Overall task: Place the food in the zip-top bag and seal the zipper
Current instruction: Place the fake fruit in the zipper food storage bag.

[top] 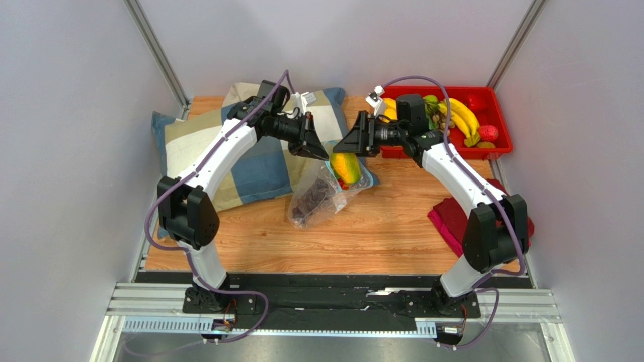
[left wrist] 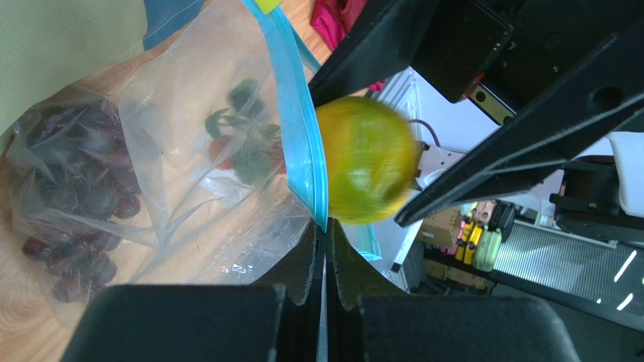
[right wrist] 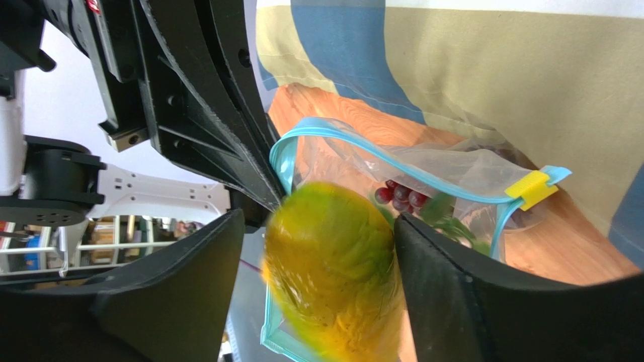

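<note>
The zip-top bag [top: 317, 197] lies on the wooden table with a dark purple grape bunch [top: 310, 204] and a green-leafed piece [left wrist: 246, 147] inside. My left gripper [top: 321, 148] is shut on the bag's light blue zipper strip [left wrist: 298, 128] and holds the mouth up and open. My right gripper [top: 342, 143] is open just above the mouth. A blurred yellow-green mango [right wrist: 336, 271] sits between its fingers, with a gap to one finger. The mango also shows at the bag's mouth in the top view [top: 345, 169]. A yellow slider [right wrist: 529, 188] sits on the zipper's far end.
A red bin [top: 499, 124] at the back right holds bananas [top: 461, 113] and other fruit pieces. A blue and beige checked pillow [top: 257, 170] lies at the back left, touching the bag. A dark red cloth [top: 453, 219] lies at the right edge.
</note>
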{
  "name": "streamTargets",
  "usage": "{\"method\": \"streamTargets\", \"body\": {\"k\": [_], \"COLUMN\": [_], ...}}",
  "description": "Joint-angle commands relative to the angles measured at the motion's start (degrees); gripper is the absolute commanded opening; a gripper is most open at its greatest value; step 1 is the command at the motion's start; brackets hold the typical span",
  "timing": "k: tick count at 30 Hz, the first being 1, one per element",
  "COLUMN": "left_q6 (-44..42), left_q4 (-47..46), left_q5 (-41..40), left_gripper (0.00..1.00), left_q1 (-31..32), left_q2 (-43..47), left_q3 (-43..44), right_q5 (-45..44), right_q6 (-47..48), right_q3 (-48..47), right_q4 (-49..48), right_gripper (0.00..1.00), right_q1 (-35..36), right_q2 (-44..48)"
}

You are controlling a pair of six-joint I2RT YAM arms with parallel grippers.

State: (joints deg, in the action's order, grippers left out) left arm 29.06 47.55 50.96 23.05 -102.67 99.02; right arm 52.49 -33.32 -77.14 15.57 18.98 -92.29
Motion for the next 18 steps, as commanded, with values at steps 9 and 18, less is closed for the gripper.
{"method": "streamTargets", "body": {"k": [9, 18], "left_q6": [0.21, 0.12], "left_q4": [-1.85, -2.20], "left_q5": [1.51, 0.37], "left_gripper": [0.00, 0.00], "left_q1": [-0.55, -0.64], "left_q2": [3.53, 3.62], "left_q3": [-0.59, -0.94], "right_q5": [1.46, -21.44], "right_q6": [6.86, 27.68], "right_q3": [-10.37, -29.11], "right_q4": [4.64, 20.81], "right_gripper": [0.88, 0.82], "right_q1": [-4.99, -17.92], "right_q2": [2.48, -14.39]}}
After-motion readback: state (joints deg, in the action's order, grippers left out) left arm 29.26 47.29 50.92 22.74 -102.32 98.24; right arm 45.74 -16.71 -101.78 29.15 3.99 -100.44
